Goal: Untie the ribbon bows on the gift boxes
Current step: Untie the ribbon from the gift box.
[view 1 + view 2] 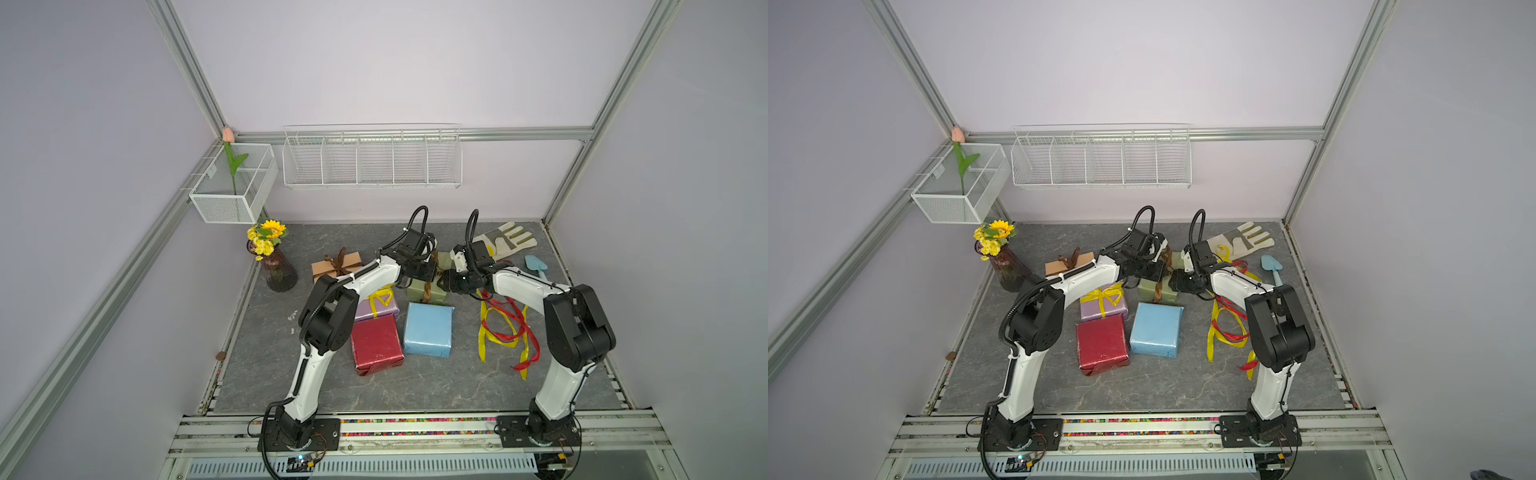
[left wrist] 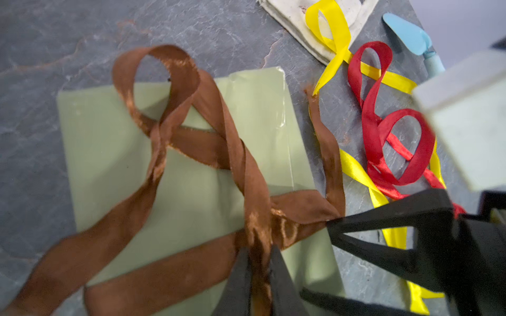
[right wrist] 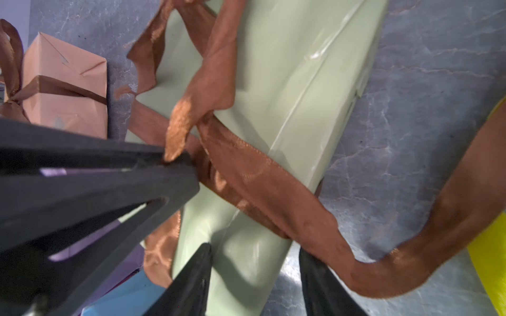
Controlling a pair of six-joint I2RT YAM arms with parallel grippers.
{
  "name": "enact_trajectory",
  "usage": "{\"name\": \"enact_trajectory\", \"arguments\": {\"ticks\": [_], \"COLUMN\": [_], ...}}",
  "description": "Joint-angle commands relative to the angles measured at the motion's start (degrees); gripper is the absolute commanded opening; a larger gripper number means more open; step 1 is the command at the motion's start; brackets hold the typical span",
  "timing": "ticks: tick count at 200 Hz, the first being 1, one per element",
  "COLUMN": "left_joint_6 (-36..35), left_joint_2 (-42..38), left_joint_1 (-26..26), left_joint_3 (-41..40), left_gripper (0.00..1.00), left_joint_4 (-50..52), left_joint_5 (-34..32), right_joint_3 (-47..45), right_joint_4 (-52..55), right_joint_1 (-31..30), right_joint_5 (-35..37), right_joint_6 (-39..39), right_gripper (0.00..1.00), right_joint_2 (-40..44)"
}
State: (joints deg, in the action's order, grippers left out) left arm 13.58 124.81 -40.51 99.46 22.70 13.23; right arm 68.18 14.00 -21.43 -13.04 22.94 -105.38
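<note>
The olive green gift box (image 1: pixel 417 293) (image 2: pixel 191 188) (image 3: pixel 287 82) lies at mid-table, a brown ribbon bow (image 2: pixel 246 169) (image 3: pixel 246 175) loosely looped over it. My left gripper (image 2: pixel 258 249) is shut on that ribbon at the knot. My right gripper (image 3: pixel 254 247) stands open astride the box's end: one finger rests on the paper, the other is beside the box with bare table between. The tan box (image 1: pixel 328 269) bears a brown bow (image 1: pixel 341 259), and the lilac box (image 1: pixel 380 311) a yellow bow (image 1: pixel 380 294). The red box (image 1: pixel 376 345) and blue box (image 1: pixel 428 334) are bare.
Loose red and yellow ribbons (image 1: pixel 505 328) lie on the table under the right arm. A work glove (image 1: pixel 505 241) and blue trowel (image 1: pixel 536 266) lie at back right. A vase of flowers (image 1: pixel 278 270) stands at back left. White wire baskets (image 1: pixel 372 160) hang on the walls.
</note>
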Motion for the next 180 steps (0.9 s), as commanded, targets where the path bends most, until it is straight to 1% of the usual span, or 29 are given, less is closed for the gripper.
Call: {"name": "enact_trajectory", "arguments": {"ticks": [1, 6, 53, 99, 129, 154, 180], "left_joint_6": [0.98, 1.05, 2.42, 4.92, 4.18, 3.47, 3.55], "left_joint_2": [-6.46, -7.42, -15.12, -24.82, -31.49, -35.22, -35.79], "left_joint_1": [-0.18, -0.18, -0.18, -1.4, -2.93, -4.13, -4.64], "left_joint_3": [-3.25, -4.19, -11.81, -24.41, -31.38, -35.1, -37.17], "left_gripper": [0.02, 0.0, 0.0, 0.0, 0.0, 0.0, 0.01], "left_joint_4": [-0.58, -0.84, -0.8, -2.43, -2.01, -0.84, -1.25], "left_joint_5": [-1.1, -1.25, -2.34, -4.17, -5.14, -4.06, -1.66], "right_joint_3": [-1.04, -1.03, -0.97, 0.06, 0.53, 1.11, 1.69], "right_joint_4": [-0.96, -1.14, -1.61, -1.34, -1.26, -1.08, -0.83], "right_joint_1": [-0.01, 0.0, 0.04, 0.02, -0.01, 0.16, 0.2], "right_joint_5": [-0.22, -0.37, -0.59, -0.67, -0.5, -0.41, -0.14], "right_joint_6": [1.65, 1.81, 2.02, 1.67, 1.51, 1.41, 1.32], "right_gripper": [0.54, 0.54, 0.54, 0.54, 0.54, 0.54, 0.54], "right_joint_2": [-2.49, -2.7, -3.76, -5.13, -5.99, -6.77, -7.41]}}
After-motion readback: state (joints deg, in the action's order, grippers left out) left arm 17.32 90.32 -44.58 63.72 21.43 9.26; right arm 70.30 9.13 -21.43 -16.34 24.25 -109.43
